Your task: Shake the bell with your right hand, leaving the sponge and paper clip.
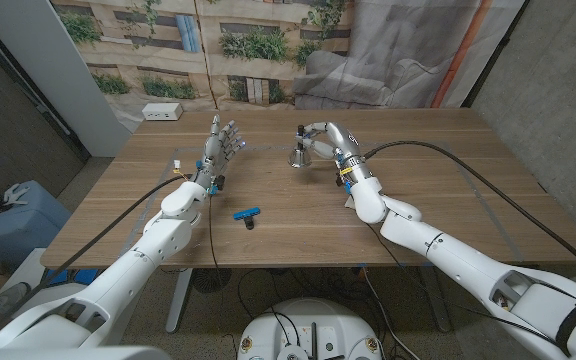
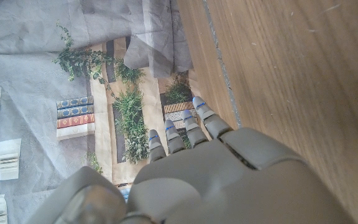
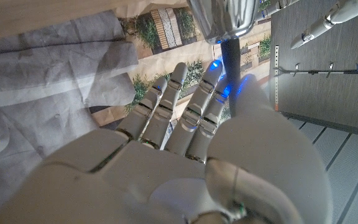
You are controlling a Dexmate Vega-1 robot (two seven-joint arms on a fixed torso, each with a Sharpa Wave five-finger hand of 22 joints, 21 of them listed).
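Right hand (image 1: 320, 135) fingers pinch the bell (image 3: 224, 17) by its thin handle; rigid, slippery-looking metal, probably light. Left hand (image 1: 222, 144) open.

I can't read any text, label, brand, number or sign from my feeds. A small yellow tag on my right arm's wrist (image 1: 347, 170) is too small to make out, and the white box (image 1: 162, 112) at the table's (image 1: 448, 200) far left corner shows no lettering I can read.
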